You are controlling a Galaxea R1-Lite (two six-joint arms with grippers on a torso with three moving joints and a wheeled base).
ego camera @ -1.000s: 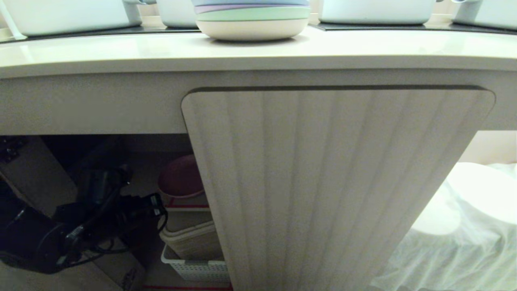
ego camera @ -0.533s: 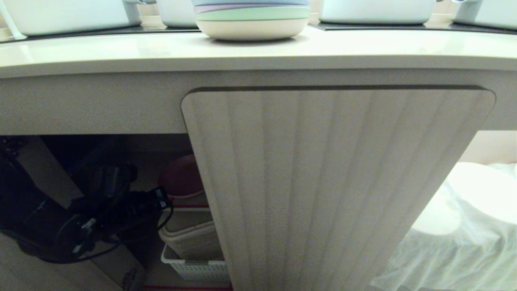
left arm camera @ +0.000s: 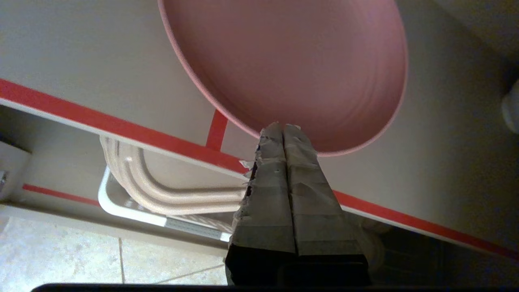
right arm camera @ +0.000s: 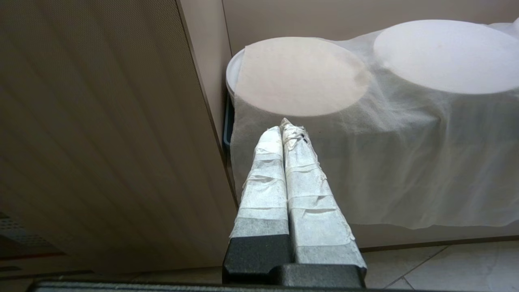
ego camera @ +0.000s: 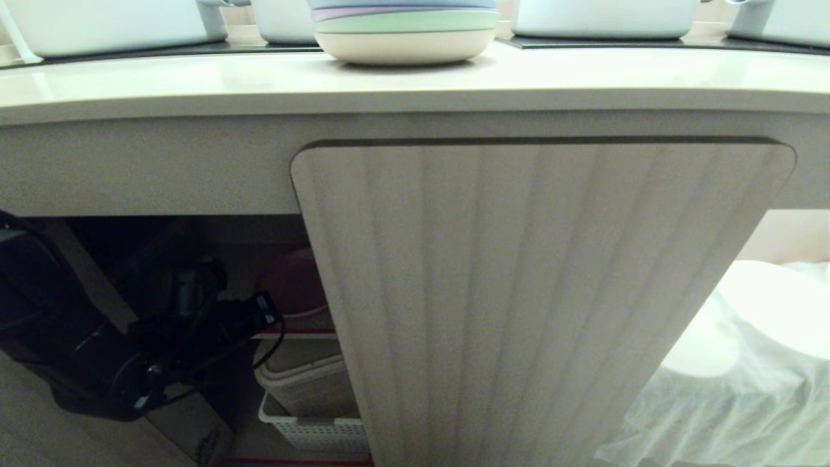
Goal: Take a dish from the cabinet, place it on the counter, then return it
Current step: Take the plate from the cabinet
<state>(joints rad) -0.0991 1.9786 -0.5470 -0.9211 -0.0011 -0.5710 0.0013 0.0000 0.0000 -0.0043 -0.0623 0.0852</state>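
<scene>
Jaws on my left gripper [left arm camera: 284, 126] are pressed fully together, holding nothing; their taped tips sit at the near rim of the dish [left arm camera: 292, 69], and whether they touch it I cannot tell. That dish, a shallow pink plate, lies on the grey, red-edged shelf [left arm camera: 101, 77] inside the cabinet [ego camera: 519, 292], whose left door is open and whose ribbed beige door beside it is closed. Below the shelf a white basket [left arm camera: 134, 209] holds beige ware. My right gripper [right arm camera: 286, 127] is parked with its jaws closed too, empty, before white discs under white cloth [right arm camera: 405, 134]. No brand, label or writing is readable anywhere. Compared with a second ago, my left arm [ego camera: 97, 350] has reached deeper into the opening, toward the dish. Above, a stack of pastel plates [ego camera: 405, 29] stands on the table [ego camera: 194, 81].
</scene>
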